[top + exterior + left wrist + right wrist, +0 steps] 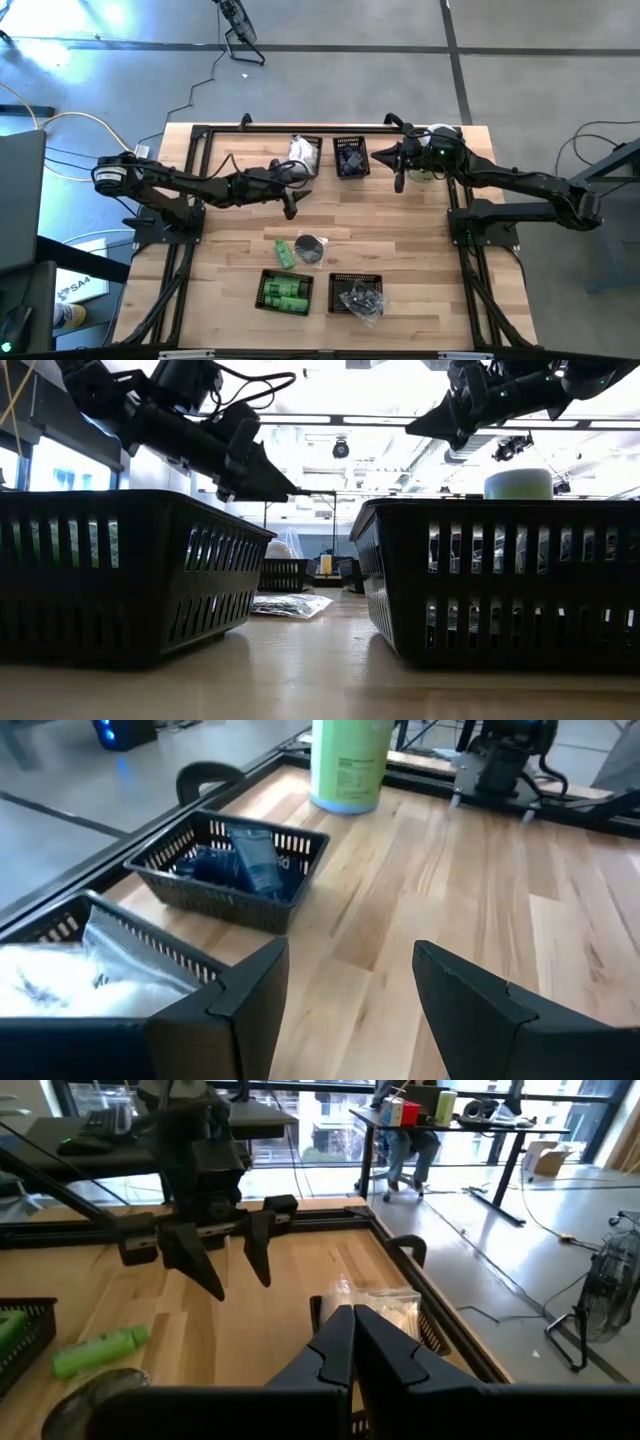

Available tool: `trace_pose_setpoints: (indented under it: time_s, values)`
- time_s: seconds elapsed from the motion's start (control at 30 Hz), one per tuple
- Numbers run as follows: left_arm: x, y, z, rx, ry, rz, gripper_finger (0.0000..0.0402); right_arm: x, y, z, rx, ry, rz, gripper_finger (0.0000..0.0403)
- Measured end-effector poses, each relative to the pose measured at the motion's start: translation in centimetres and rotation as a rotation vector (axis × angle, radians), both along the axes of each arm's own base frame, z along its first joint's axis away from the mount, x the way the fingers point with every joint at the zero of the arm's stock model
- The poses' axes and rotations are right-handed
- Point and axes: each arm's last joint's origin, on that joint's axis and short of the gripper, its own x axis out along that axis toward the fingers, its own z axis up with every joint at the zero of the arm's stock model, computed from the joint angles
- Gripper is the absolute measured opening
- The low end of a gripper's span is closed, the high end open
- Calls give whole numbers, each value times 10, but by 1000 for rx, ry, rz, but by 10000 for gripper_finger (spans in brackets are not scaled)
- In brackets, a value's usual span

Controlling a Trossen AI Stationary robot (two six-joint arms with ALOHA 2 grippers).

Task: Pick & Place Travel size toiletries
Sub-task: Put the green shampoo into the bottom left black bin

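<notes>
now | left hand [345, 1010] half open, empty | right hand [350, 1342] closed, empty

Light wooden plank table [400, 250] framed by black metal rails, centre of the high view. Four black rectangular plastic mesh baskets: two at the table's upper middle [351, 158] and [318, 150], two at lower middle [268, 283] and [342, 283]. Tall pale-green cylinder with white lid [348, 762] at top centre of the left wrist view, standing upright on the wood. Grey concrete floor [120, 70] with a yellow cable [75, 118] at upper left. Right wrist view, top right: dark desk [440, 1120] with a seated person [400, 1155], cardboard box [545, 1155].
</notes>
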Motion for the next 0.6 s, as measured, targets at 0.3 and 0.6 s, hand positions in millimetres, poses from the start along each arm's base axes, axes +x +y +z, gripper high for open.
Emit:
trace_pose_setpoints:
  time_s: [0.3, 0.6]
  values:
    - [0, 1, 1, 4, -13, 24, 210, 0, 0, 1, -4, -6, 11, 3]
    - [-2, -1, 0, 22, 26, -38, 210, 1, 0, 3, 64, -50, -5, 3]
